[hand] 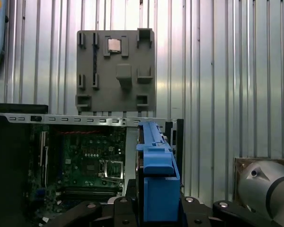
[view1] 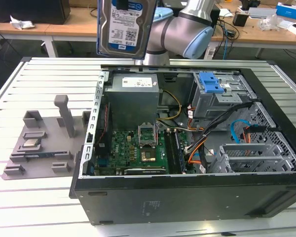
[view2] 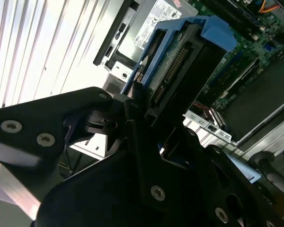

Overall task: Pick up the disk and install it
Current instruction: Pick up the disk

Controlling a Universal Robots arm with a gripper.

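Note:
The disk [view1: 122,27] hangs upright high above the back left corner of the open computer case [view1: 187,197], its white-and-blue label facing the exterior camera. My gripper [view1: 122,3] grips it from above and is shut on it. In the second wrist view the black fingers [view2: 132,118] clamp the disk's blue frame [view2: 213,33] and its connector edge [view2: 173,75] shows. In the first wrist view the blue frame [hand: 156,175] stands edge-on between the gripper's [hand: 156,210] black parts, to the right of the motherboard [hand: 90,165].
Inside the case, a grey drive cage with a blue latch [view1: 212,84] sits at the back right, next to the power supply [view1: 133,96]. A grey fixture plate [view1: 44,148] with a small silver chip [view1: 29,144] lies on the slatted table at the exterior view's left. Desks stand behind.

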